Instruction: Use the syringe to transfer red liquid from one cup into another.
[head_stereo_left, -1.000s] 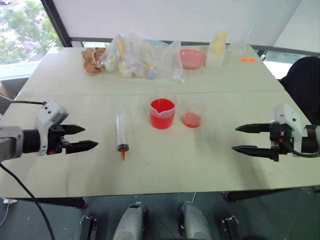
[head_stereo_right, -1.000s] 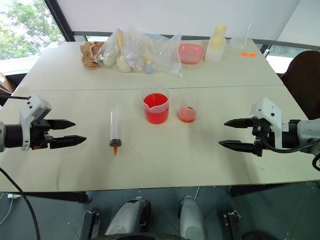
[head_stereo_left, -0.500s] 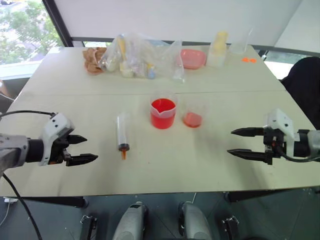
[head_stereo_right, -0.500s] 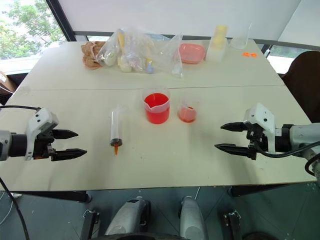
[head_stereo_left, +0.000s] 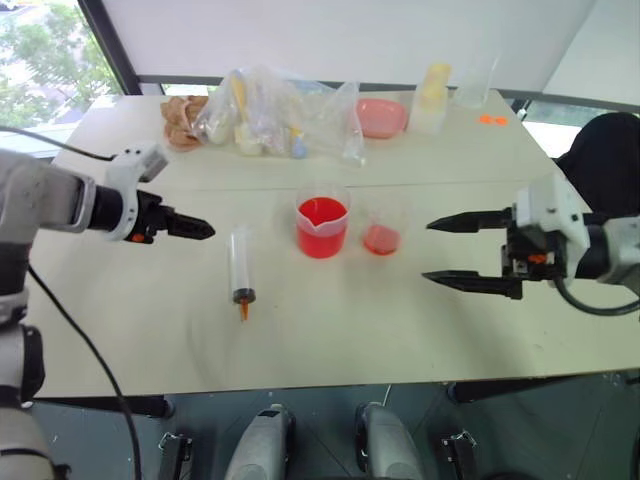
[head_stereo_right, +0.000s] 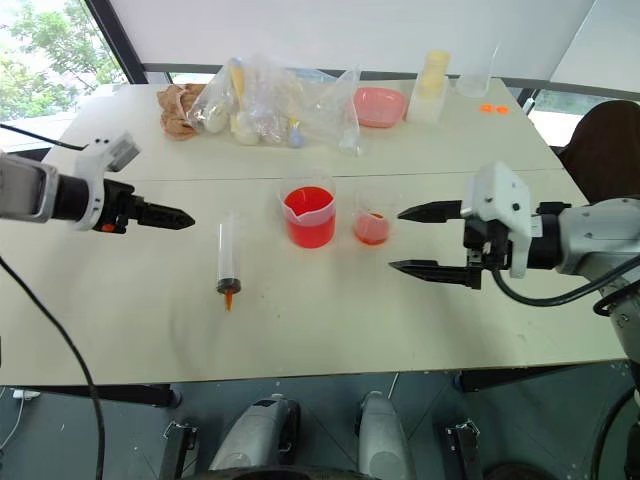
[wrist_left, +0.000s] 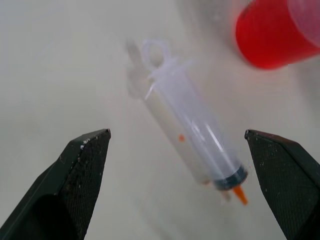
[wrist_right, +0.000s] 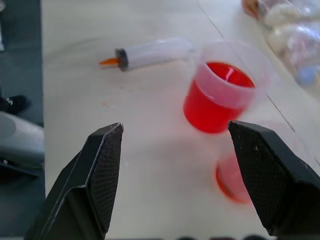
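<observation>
The syringe (head_stereo_left: 240, 265), clear with an orange tip and dark seal, lies flat on the white table (head_stereo_left: 330, 330), left of the cups. The spouted beaker (head_stereo_left: 322, 225) holds red liquid (wrist_right: 227, 75) about half way up. To its right stands the smaller clear cup (head_stereo_left: 383, 232), red at its base. My left gripper (head_stereo_left: 195, 228) hovers left of the syringe, pointing at it, open and empty; its wrist view has the syringe (wrist_left: 192, 140) between the fingers. My right gripper (head_stereo_right: 396, 239) hangs open just right of the smaller cup, empty.
Clear plastic bags (head_stereo_left: 275, 115) of small items, a brown lump (head_stereo_left: 183, 120), a pink bowl (head_stereo_left: 380, 117), a yellow-topped container (head_stereo_left: 433, 97) and a clear cup (head_stereo_left: 475, 85) line the table's far side. A dark chair (head_stereo_left: 605, 160) stands at the right.
My left gripper rose and swung away from the front edge toward the syringe's upper end, rolling as it went. My right gripper moved left and up, close to the smaller cup.
</observation>
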